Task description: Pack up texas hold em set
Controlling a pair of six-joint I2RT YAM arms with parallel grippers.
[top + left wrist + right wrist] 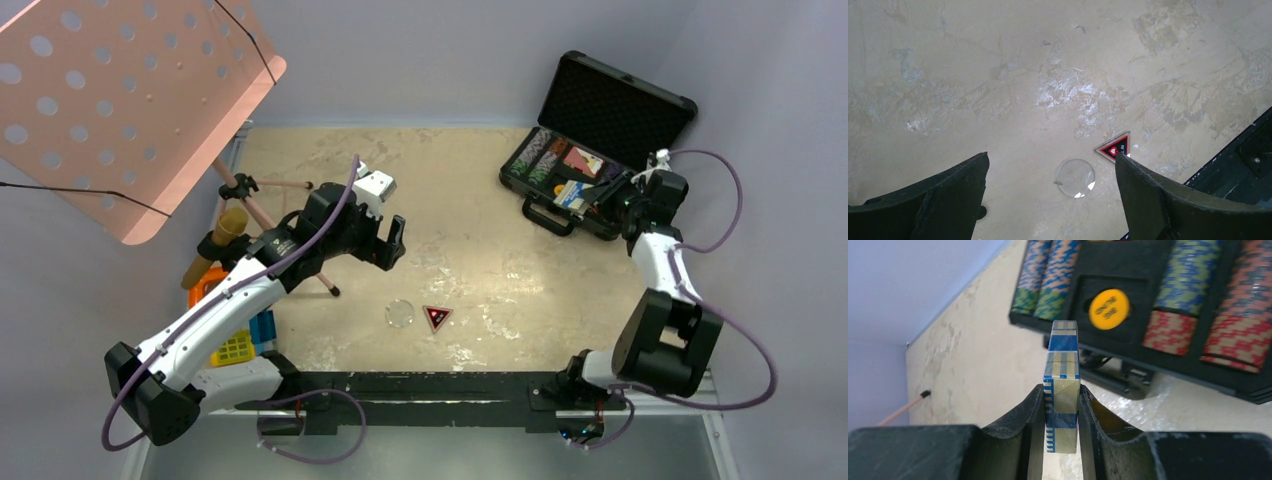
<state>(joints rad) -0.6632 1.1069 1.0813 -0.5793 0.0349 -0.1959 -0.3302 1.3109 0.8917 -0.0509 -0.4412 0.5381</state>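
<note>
The black briefcase [586, 218] stands open at the back right with rows of coloured chips [537, 157] and a red deck [582, 160] inside. My right gripper [603, 196] is shut on the blue and white card deck [1062, 382], holding it just above the case's front edge. An orange button [1108, 309] lies in the case's middle slot. The clear button [400, 314] and the dark triangular marker [436, 317] lie on the table in front. My left gripper [390, 242] is open above them; in the left wrist view the clear button [1075, 178] and marker [1115, 147] lie between its fingers.
A pink perforated music stand [120, 100] leans over the back left, its tripod legs [290, 240] under my left arm. Yellow and blue crates [240, 340] sit at the left edge. A black rail [430, 385] runs along the near edge.
</note>
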